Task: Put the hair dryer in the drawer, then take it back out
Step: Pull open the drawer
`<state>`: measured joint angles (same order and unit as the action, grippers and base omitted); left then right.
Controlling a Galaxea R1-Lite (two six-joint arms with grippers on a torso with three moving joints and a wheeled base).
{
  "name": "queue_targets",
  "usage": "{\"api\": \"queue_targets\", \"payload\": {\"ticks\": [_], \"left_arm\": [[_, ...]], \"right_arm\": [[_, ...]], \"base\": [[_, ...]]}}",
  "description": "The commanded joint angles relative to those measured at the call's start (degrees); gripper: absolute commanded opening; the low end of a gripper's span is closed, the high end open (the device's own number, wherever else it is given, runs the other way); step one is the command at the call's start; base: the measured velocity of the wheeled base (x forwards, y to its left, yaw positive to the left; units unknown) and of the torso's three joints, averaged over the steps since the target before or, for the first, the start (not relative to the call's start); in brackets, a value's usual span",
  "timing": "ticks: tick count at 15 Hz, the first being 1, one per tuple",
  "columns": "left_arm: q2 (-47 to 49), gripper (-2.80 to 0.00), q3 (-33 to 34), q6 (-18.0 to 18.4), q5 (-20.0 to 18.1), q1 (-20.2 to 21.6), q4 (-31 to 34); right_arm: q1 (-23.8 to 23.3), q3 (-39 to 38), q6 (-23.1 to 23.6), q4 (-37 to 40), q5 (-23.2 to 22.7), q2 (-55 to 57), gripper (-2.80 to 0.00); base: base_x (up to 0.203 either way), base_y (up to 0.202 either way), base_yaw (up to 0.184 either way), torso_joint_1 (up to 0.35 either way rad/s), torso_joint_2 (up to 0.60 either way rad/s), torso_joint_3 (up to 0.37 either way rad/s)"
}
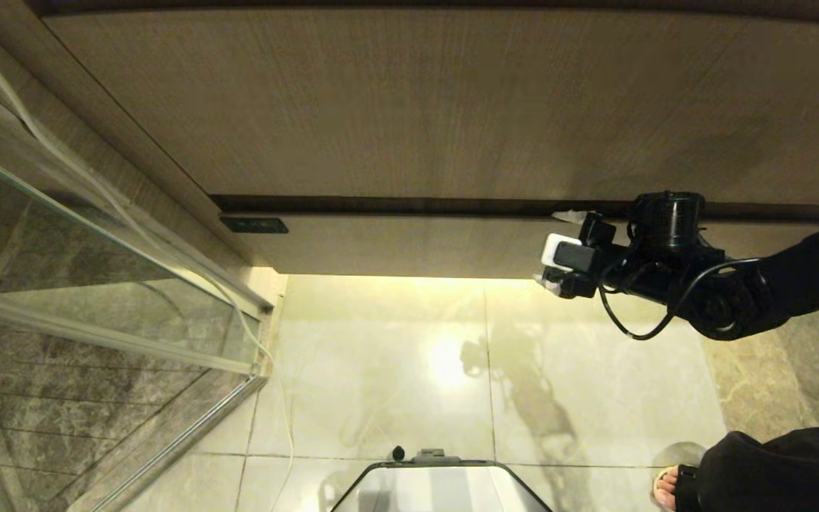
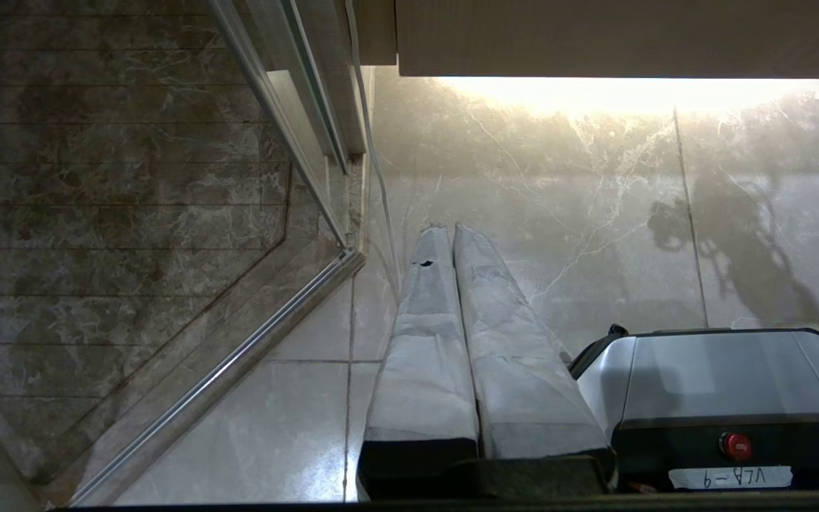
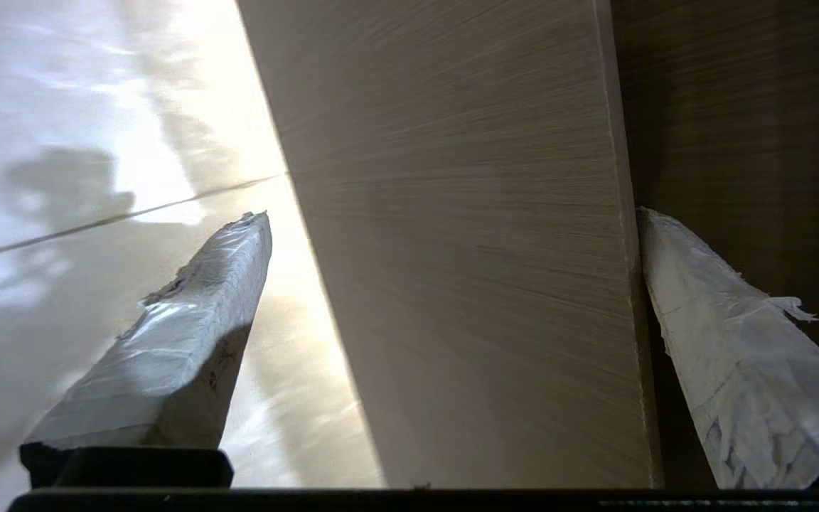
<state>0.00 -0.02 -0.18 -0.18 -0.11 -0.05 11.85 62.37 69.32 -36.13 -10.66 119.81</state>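
The right gripper [image 1: 559, 245] is at the front of the vanity drawer [image 1: 409, 245], its jaws spread wide and straddling the light-brown wood-grain panel: in the right wrist view one taped finger [image 3: 189, 341] lies on the floor side of the drawer front [image 3: 466, 270], and the other finger [image 3: 729, 355] sits in the dark gap [image 1: 523, 207] above its top edge. Nothing is held. The step in hand appears to be getting hold of this handleless front to pull the drawer open.

To do it well, the upper finger should seat deeper behind the top edge before any pull; whether it is already past the lip is hard to judge in this dim light. Then close firmly and draw straight out, square to the front, so the wide drawer does not rack or slip free.

The hair dryer is in none of the views, so where it lies cannot be told.

The left gripper [image 2: 452, 245] is parked low beside the robot's base [image 2: 722, 377], its fingers pressed together, pointing at the tiled floor [image 1: 395, 370]. A person's sandalled foot [image 1: 669, 487] stands near the robot's right side.
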Motion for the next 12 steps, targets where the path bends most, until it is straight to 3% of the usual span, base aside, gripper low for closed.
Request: {"api": "queue_targets", "payload": {"ticks": [1, 10, 12], "left_arm": [[0.0, -2.8, 0.0, -0.1, 0.0, 0.0, 0.0], [0.0, -2.8, 0.0, -0.1, 0.0, 0.0, 0.0], [0.0, -2.8, 0.0, -0.1, 0.0, 0.0, 0.0]], "right_arm": [[-0.1, -0.4, -1.1, 3.5, 0.5, -1.6, 0.0], [0.0, -2.7, -2.7, 8.3, 5.5, -6.0, 0.0], [0.0, -4.3, -2.7, 9.3, 8.7, -7.6, 0.0]], "base": [[0.0, 0.0, 0.0, 0.0, 0.0, 0.0], [0.0, 0.0, 0.0, 0.0, 0.0, 0.0], [0.0, 0.0, 0.0, 0.0, 0.0, 0.0]]}}
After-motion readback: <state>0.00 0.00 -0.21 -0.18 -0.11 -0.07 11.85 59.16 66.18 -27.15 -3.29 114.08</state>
